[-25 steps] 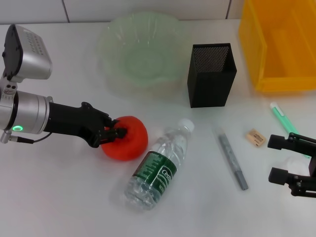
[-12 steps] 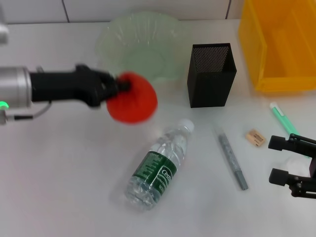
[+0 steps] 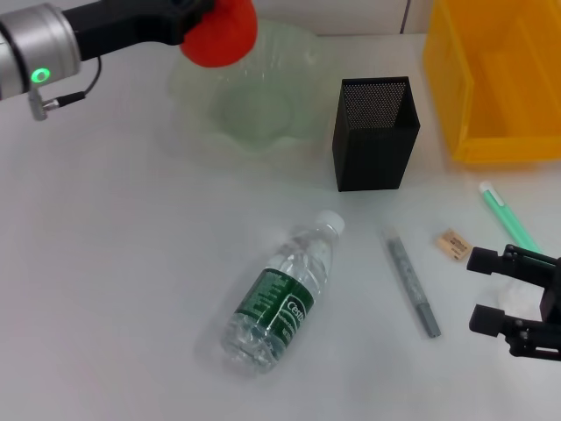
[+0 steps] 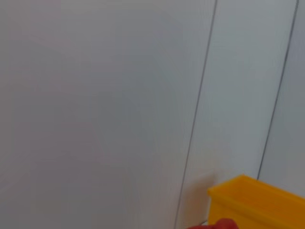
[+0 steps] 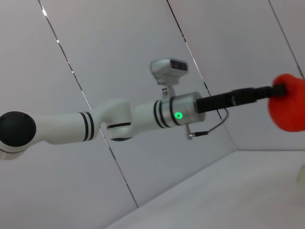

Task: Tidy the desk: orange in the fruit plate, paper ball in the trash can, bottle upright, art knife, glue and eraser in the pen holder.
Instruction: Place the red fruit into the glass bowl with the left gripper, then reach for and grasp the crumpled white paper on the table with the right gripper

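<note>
You had the left gripper [image 3: 203, 10] clamped on the orange [image 3: 221, 33], holding it up over the far-left rim of the fruit plate [image 3: 289, 132], which sat near the far edge of the desk [image 3: 114, 289]. In the right wrist view the orange [image 5: 287, 102] hung at the end of the outstretched left arm, clear of the desk surface.

To do this step well, you needed to carry the fruit further in until it was over the middle of the bowl, not over the wavy rim. From there a slow descent into the hollow was the safer course; letting go from that height would, I judge, have let a round fruit bounce or roll out, and the light translucent bowl might have shifted. Spreading the fingers only once the orange was low inside the bowl, then lifting straight up, would have avoided dragging it back over the rim.

The right gripper [image 3: 487, 289] was parked near the right edge of the desk, its two fingers spread apart and holding nothing, just beside the eraser [image 3: 454, 244] and the near end of a green pen-like stick [image 3: 507, 216].

The rest of the job was untouched. The bottle [image 3: 282, 292] lay on its side towards the near middle, a grey pen-shaped tool [image 3: 412, 283] lay between it and the eraser, the pen holder [image 3: 375, 132] stood upright beside the bowl, and the trash can [image 3: 495, 83] sat in the far-right corner. I could not see the paper ball anywhere.
</note>
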`<action>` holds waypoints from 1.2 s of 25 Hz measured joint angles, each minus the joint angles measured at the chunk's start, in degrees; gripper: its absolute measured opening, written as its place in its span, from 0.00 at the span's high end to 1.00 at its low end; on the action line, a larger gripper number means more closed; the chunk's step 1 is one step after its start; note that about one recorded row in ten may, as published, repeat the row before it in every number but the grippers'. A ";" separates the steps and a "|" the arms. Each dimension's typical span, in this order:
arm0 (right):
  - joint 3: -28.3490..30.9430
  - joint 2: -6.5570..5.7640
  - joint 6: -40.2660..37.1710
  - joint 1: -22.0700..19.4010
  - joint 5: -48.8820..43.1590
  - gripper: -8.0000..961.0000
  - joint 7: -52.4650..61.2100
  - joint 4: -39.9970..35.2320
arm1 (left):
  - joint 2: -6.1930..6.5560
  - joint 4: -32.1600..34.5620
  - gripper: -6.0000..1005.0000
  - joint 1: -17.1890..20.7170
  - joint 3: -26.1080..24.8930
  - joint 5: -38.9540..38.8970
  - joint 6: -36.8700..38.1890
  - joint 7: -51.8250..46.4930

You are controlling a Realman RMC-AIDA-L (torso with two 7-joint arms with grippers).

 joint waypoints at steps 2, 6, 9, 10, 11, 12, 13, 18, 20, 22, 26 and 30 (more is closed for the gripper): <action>0.01 0.00 0.03 0.01 0.00 0.15 -0.05 0.50 | -0.30 -0.50 0.84 -0.74 3.13 0.09 -4.76 -0.35; 0.00 0.08 0.04 0.12 0.00 0.15 -1.06 1.96 | -0.51 -1.94 0.69 -1.30 5.96 -1.06 -9.32 -0.33; 0.00 0.09 0.09 0.22 0.00 0.15 -1.72 2.34 | -0.52 -2.47 0.58 -1.36 5.95 -1.88 -9.65 -0.31; 0.00 0.10 0.20 0.26 0.00 0.15 -1.82 2.37 | -0.52 -2.61 0.56 -1.14 5.93 -2.97 -9.54 -0.24; 0.00 0.10 0.43 0.33 0.00 0.15 -1.84 2.38 | -0.52 -2.61 0.55 -1.14 5.93 -2.97 -9.54 -0.24; 0.00 0.10 0.59 0.37 0.00 0.15 -1.84 2.38 | -0.42 -2.64 0.53 -0.56 5.96 -4.73 -8.87 -0.09; 0.00 0.07 0.75 0.42 0.00 0.15 -1.85 2.39 | -0.42 -2.64 0.51 -0.56 5.96 -4.73 -8.87 -0.09; 0.00 -0.34 0.91 0.67 1.99 0.15 -1.63 2.30 | 0.91 0.65 0.41 7.17 5.38 -9.59 11.98 0.77; 0.01 -0.49 0.99 0.72 3.70 0.15 -1.25 2.09 | 2.19 1.39 0.36 9.52 6.36 -7.95 19.39 1.39; 0.38 -1.00 1.39 1.14 4.96 0.15 0.10 1.59 | 3.91 1.39 0.28 11.90 7.75 -4.00 29.00 1.71; 1.22 -2.16 2.88 4.04 5.80 0.15 7.97 -3.02 | 4.34 1.10 0.17 15.51 8.04 1.21 36.70 3.05; -1.36 -3.36 3.28 8.77 5.00 0.15 21.04 -13.41 | 4.12 0.84 0.17 16.78 8.15 3.90 38.80 3.71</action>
